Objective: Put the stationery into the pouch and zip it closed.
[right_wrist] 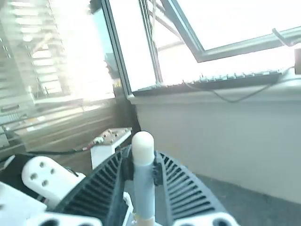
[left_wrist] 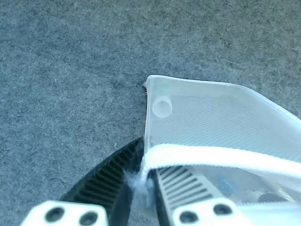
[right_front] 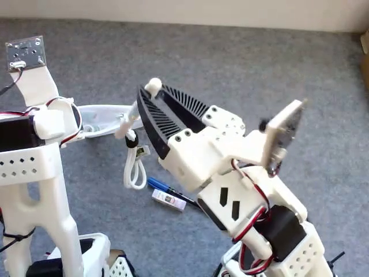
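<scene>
Presently, right fingers [right_wrist: 183,188] clamp the white pen [right_front: 136,109], its long axis angled down toward the pouch [right_front: 101,118]; left fingers [left_wrist: 103,179] clamp that pouch.

Left fingers [left_wrist: 101,181] pinched shut; right fingers [right_wrist: 184,189] clamped, raised.

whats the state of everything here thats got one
translucent white pouch: edge clamped in left gripper
white round-tipped pen: clamped in right gripper, raised
blue pen: lying loose on grey carpet
small white tube: lying loose beside blue pen
white cord: looped
</scene>
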Robot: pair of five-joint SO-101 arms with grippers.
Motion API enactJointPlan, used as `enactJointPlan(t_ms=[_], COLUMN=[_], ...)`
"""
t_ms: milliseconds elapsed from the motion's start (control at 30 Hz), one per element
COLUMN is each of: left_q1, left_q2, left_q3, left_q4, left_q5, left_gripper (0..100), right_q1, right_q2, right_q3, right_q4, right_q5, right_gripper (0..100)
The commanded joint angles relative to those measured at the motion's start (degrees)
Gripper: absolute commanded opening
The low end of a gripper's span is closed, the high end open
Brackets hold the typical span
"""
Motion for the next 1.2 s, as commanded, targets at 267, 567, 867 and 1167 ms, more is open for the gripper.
enactJointPlan(t_ms=[267, 567, 867, 1167], left_q1=[0.92, 0.92, 0.92, 0.84], left_q2=[1.10, 1.10, 1.10, 1.10], left_q3=[1.10, 1.19, 1.19, 1.19], left_q4=[-0.26, -0.26, -0.26, -0.26], left_q5=[0.70, 0.70, 0.70, 0.70], left_gripper=[1, 1, 1, 1], right_q1=[-0.66, -0.75, -9.27, -14.90], right_q2=[-0.22, -0.22, -0.22, -0.22], right_q3=[13.49, 22.64, 28.97, 32.57], right_q4=[-22.73, -25.27, -25.27, -25.27], right_q5=[0.79, 0.88, 18.37, 25.23], right_gripper=[0.5, 0.5, 0.5, 0.9])
